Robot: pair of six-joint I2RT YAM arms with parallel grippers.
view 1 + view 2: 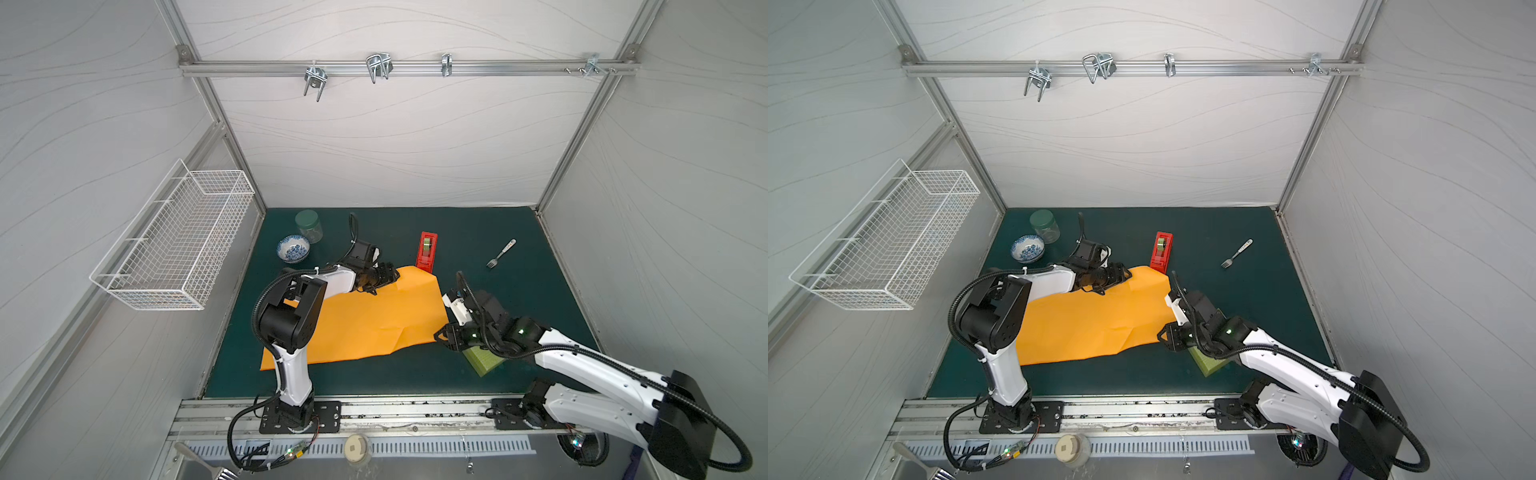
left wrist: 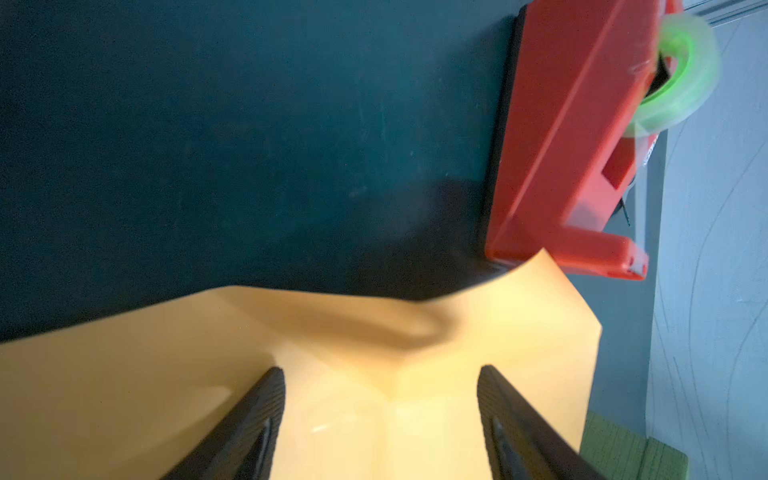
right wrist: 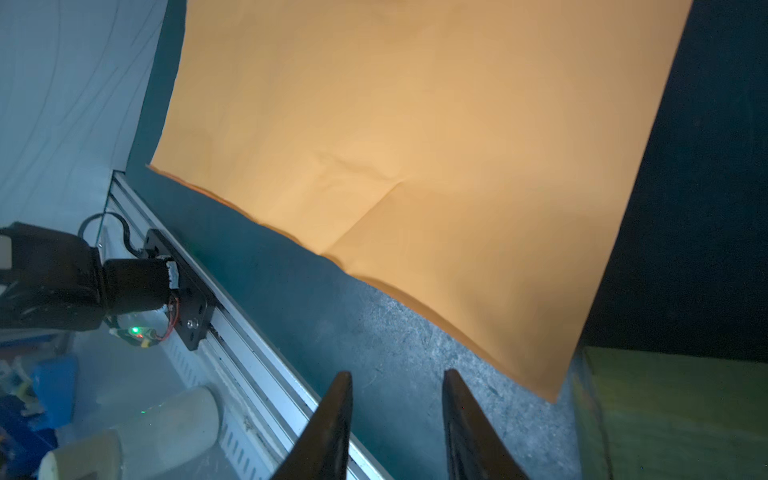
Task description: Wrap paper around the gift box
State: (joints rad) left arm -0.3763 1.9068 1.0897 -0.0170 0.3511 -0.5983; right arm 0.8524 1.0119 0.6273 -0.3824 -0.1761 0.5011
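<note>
Getting the gift box point(image 1: 484, 360) onto the paper point(image 1: 374, 320) looks like the step. The box sits near the worktop's front-right corner, just beside the paper's corner. The right gripper point(image 3: 395, 374) hangs beside it, jaws partly apart and empty. Further back, the left gripper point(image 2: 380, 370) hovers spread wide over the paper's far edge by the tape dispenser point(image 1: 427, 251). I'd pin the paper flat, then centre the box.

Paper: the paper point(image 1: 365, 320) is big, thin and bright orange, with fold lines in it.
Paper place: it lies spread out in the middle of the green mat point(image 1: 478, 249).
Paper shape: mostly flat, but its far right corner bends up a little.
Box: the gift box point(image 1: 484, 360) is flat and yellow-green, with tiny ribs on top.
Box place: it sits on the mat just beside the paper's near right corner, with no paper around it. Only part of it shows.
</note>
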